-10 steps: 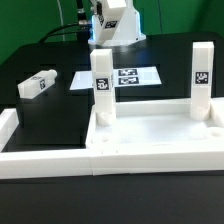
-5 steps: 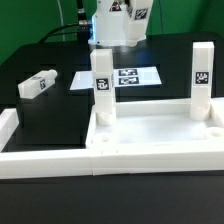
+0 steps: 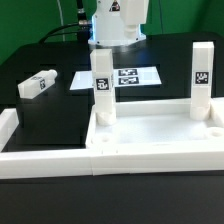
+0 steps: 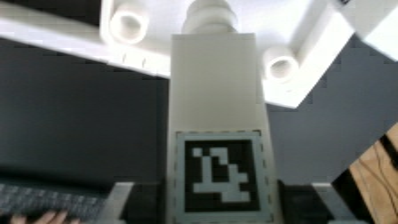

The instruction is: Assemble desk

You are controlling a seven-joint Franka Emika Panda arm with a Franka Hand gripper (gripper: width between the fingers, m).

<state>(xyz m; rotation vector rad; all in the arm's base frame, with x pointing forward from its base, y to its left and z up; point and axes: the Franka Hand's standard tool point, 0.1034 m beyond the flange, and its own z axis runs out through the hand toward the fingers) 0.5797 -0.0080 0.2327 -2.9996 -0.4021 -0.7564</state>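
The white desk top [image 3: 150, 128] lies at the front with its raised rim up. Two white tagged legs stand upright in its far corners, one on the exterior view's left [image 3: 101, 88] and one on the right [image 3: 201, 76]. A third leg [image 3: 38, 84] lies loose on the black table at the left. My gripper [image 3: 118, 22] is high at the back. In the wrist view my gripper [image 4: 224, 205] is shut on a fourth leg [image 4: 217, 110], tag facing the camera. The desk top [image 4: 306, 30] and its round sockets show beyond it.
The marker board [image 3: 125, 77] lies flat on the table behind the left upright leg. Long white border rails [image 3: 40, 160] run along the front and the left edge. The black table [image 3: 60, 115] lies between the loose leg and the desk top.
My gripper has turned and shifted slightly to the exterior view's right at the back, staying high. The desk top, both upright legs and the loose leg have not moved.
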